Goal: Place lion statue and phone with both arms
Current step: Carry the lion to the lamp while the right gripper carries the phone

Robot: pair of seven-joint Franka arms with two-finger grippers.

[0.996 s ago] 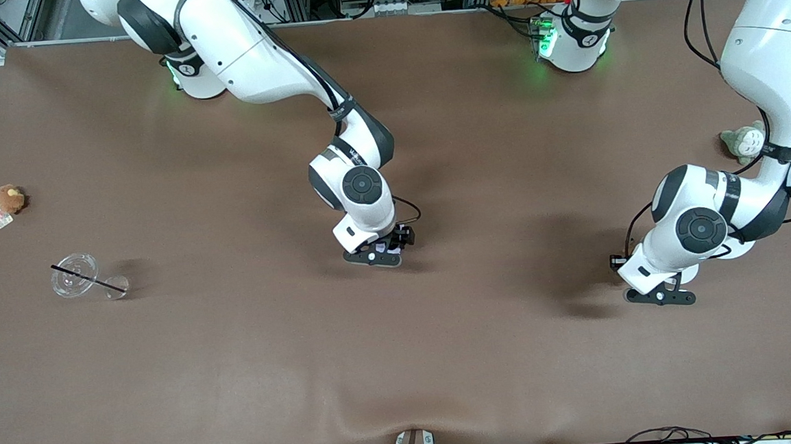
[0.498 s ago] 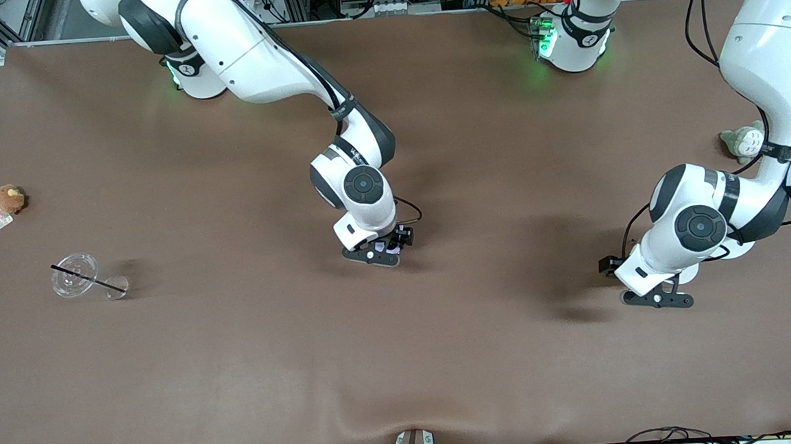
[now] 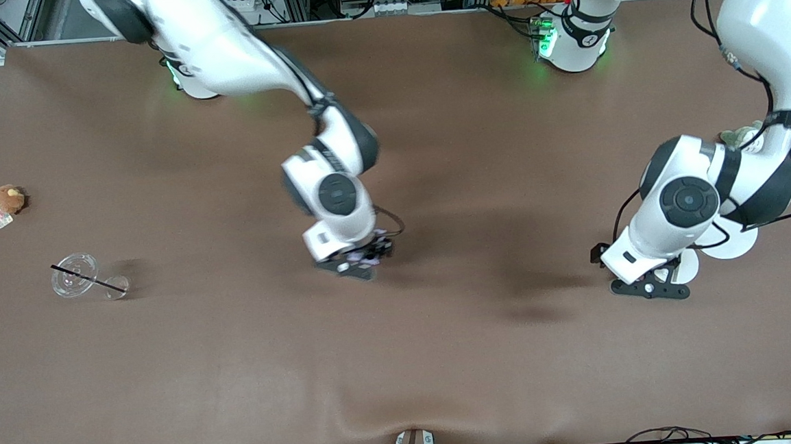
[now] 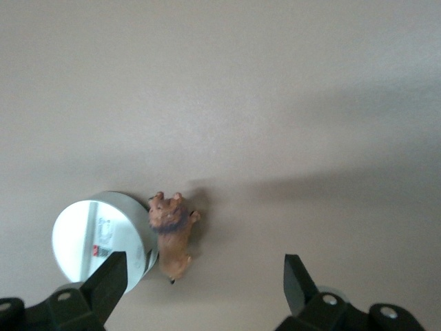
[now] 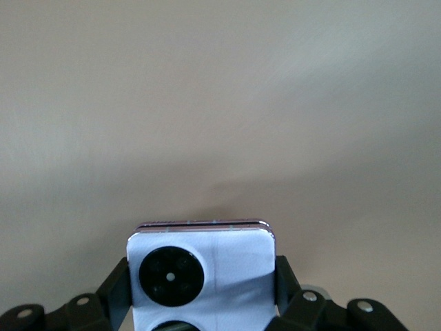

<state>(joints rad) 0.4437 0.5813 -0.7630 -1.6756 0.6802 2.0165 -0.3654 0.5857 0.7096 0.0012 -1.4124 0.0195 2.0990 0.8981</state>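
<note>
The lion statue (image 4: 171, 234), a tiny brown figurine with a darker head, lies on the brown table (image 4: 275, 103) against a white round disc (image 4: 103, 238). My left gripper (image 4: 203, 283) hangs open above it, and neither finger touches it. In the front view the left gripper (image 3: 649, 290) is over the table toward the left arm's end, and its hand hides the lion statue. My right gripper (image 5: 201, 283) is shut on the pale lavender phone (image 5: 200, 276), whose black camera circles show. In the front view the right gripper (image 3: 353, 262) holds the phone (image 3: 361, 256) over the table's middle.
Two white discs (image 3: 687, 269) (image 3: 730, 243) lie under the left arm. A grey-green plush (image 3: 740, 136) peeks out beside that arm. Toward the right arm's end are a round brown plush with a tag (image 3: 7, 200) and a clear lid with a black straw (image 3: 76, 276).
The right gripper closed on the phone and moved with it toward the right arm's end. The left gripper opened and rose, uncovering the white discs.
</note>
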